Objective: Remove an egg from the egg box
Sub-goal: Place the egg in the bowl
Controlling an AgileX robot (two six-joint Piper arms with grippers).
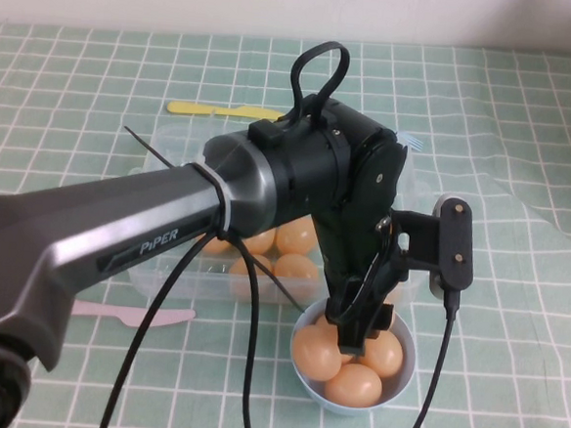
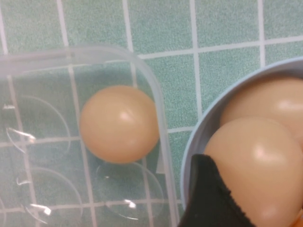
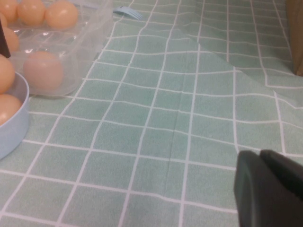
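My left gripper (image 1: 359, 322) reaches down into the light-blue bowl (image 1: 401, 384). It is shut on an orange-tan egg (image 2: 258, 165) set among the other eggs there. One black fingertip (image 2: 208, 198) presses its side; the other is out of frame. The clear egg box (image 1: 159, 269) lies just behind the bowl, mostly hidden by the left arm. A few eggs (image 1: 297, 236) show in its cups, and one egg (image 2: 118, 124) sits near its corner. My right gripper (image 3: 263, 189) is shut and empty well above the tablecloth, right of the bowl and box (image 3: 71, 52).
A yellow plastic knife (image 1: 224, 111) lies behind the box, a pale knife (image 1: 132, 313) in front of it, and a blue fork (image 1: 414, 141) at its far right corner. The green checked cloth (image 3: 189, 118) has a raised fold to the right.
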